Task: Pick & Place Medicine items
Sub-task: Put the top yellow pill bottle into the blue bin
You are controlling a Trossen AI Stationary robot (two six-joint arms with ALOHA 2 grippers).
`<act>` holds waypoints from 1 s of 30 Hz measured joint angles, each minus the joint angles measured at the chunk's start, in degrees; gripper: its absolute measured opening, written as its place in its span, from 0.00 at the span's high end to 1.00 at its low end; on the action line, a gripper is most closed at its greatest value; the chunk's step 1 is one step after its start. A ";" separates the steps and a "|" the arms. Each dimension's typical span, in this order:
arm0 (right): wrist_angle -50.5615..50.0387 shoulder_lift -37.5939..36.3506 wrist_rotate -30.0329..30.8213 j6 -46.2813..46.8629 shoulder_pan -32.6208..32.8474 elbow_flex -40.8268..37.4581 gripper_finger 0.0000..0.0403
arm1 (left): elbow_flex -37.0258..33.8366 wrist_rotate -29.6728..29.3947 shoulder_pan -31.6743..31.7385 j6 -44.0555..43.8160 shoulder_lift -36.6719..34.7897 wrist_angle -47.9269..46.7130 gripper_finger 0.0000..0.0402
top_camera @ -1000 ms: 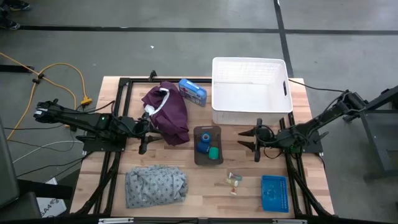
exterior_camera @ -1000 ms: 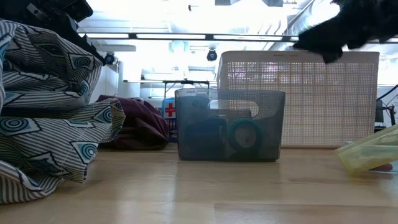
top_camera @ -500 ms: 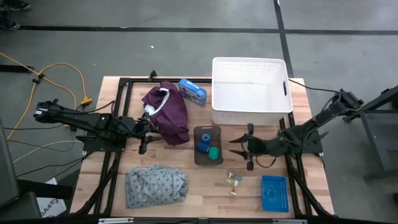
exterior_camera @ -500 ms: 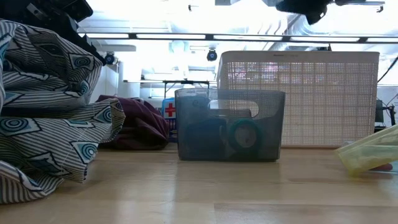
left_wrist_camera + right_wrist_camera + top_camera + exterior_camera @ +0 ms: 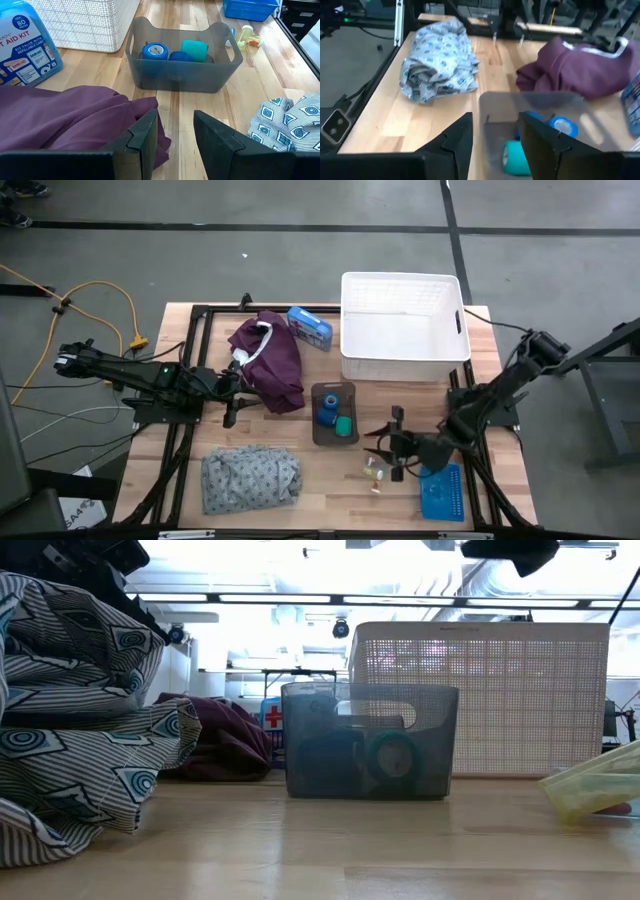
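High view: the right gripper [image 5: 383,453] is hovering above the tabletop between the grey bin [image 5: 334,414] and the blue basket [image 5: 441,490], just beside the small pale loose medicine pieces [image 5: 377,470] lying on the wood. Its fingers are standing spread with nothing between them. The blue roll [image 5: 327,411] and green roll [image 5: 344,426] are sitting inside the grey bin. The left gripper [image 5: 232,385] is waiting at the edge of the maroon garment [image 5: 270,360]. The white basket [image 5: 403,326] is occupying the far side of the table [image 5: 320,480], with the first aid box [image 5: 310,326] beside it and the patterned cloth [image 5: 250,476] lying near the front.

Low view: the grey bin [image 5: 368,740] is standing in front of the white basket [image 5: 500,700], and the green roll [image 5: 392,757] is showing through its wall. The patterned cloth [image 5: 80,710] is filling one side.

Left wrist view: the left gripper [image 5: 175,132] is resting with a gap between its fingers, gripping nothing. The blue roll [image 5: 154,51] and green roll [image 5: 194,50] are lying in the bin [image 5: 182,75]; the loose pieces [image 5: 247,36] are lying beyond it.

Right wrist view: the right gripper [image 5: 495,137] is holding its fingers apart beside the bin [image 5: 530,125], where the green roll [image 5: 516,157] is lying.
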 joint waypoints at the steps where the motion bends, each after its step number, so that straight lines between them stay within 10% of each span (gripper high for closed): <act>1: 0.00 0.80 0.07 1.13 0.49 0.00 0.64 | 0.00 0.01 0.01 0.00 0.00 0.00 0.69; 30: -6.28 5.66 1.01 19.97 7.03 0.00 0.49 | 0.00 0.01 0.00 -0.01 0.00 0.00 0.69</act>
